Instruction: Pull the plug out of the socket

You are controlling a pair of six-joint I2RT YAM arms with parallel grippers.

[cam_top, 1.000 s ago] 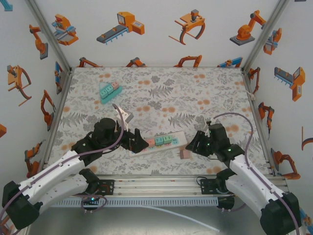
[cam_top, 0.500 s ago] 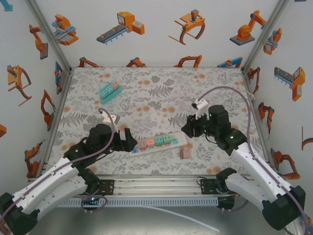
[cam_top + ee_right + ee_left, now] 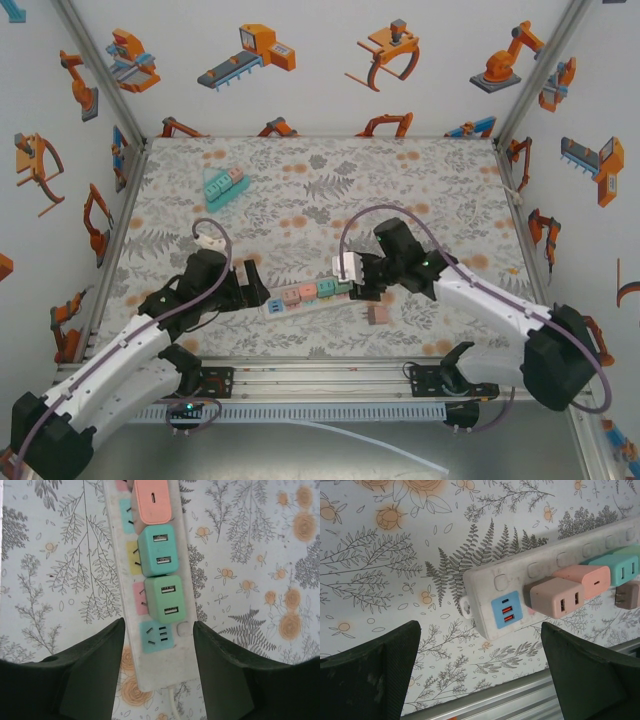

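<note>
While the right fingers (image 3: 80, 680) stand apart, the socket strip (image 3: 150, 675) ends beneath them.

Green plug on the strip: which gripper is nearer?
Right. The right gripper hovers above the strip near the green plug; the left gripper sits off the strip's opposite end.

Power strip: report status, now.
Left gripper: jaws open, facing power strip. Right gripper: jaws part open above its cord end. Four plugs seated; one loose plug beside.
</note>
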